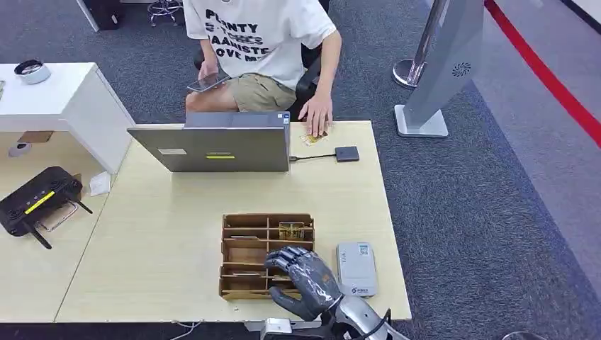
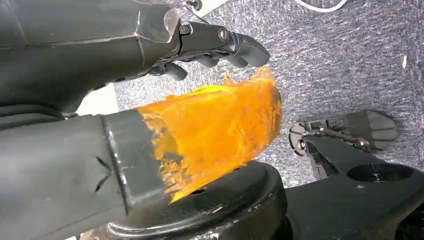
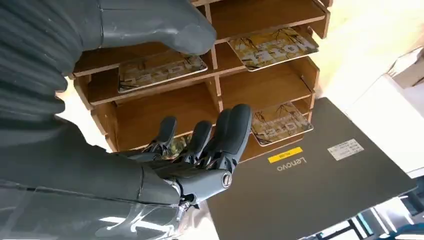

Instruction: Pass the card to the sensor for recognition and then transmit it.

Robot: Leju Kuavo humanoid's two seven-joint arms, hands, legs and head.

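Even bright indoor light, soft faint shadows, head view sharp, wrist views slightly blurred up close, washed-out glare at one corner

Card reader (image 1: 356, 268) right of organizer (image 1: 248, 255); laptop (image 1: 216, 145) behind

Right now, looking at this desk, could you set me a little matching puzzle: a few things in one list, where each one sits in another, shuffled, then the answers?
Things:
1. laptop
2. grey card reader
3. wooden card rack
4. black router

Places:
A. on the neighbouring table, off to the left
B. under the robot's right hand, at the near edge
C. at the far edge, in front of the seated person
D. just right of the rack, flat on the table

Pairs: 1-C, 2-D, 3-B, 4-A
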